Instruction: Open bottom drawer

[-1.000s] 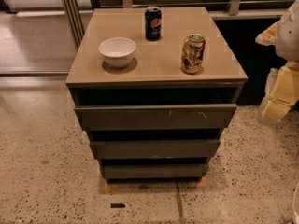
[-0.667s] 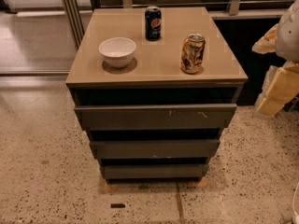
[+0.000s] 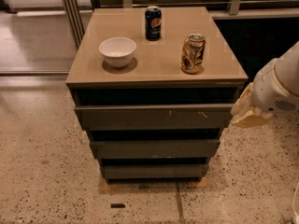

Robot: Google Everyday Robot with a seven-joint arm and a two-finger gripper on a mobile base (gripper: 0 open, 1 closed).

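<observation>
1. Three flat, dark grey-brown drawer fronts (image 3: 154,149) are sitting stacked under a tan cabinet top (image 3: 159,55).
2. The bottom drawer (image 3: 152,171), the narrowest plain strip, is sitting lowest, just above the speckled floor (image 3: 42,171).
3. The cream-coloured gripper (image 3: 250,111) is hovering just beside the cabinet's right side, level with the uppermost front; its state cannot be told.

Arm (image 3: 280,83) cut off at right edge; gripper (image 3: 248,111), beside cabinet's (image 3: 156,62) right side, shape unclear; gap above bottom drawer (image 3: 154,171) too dark
</observation>
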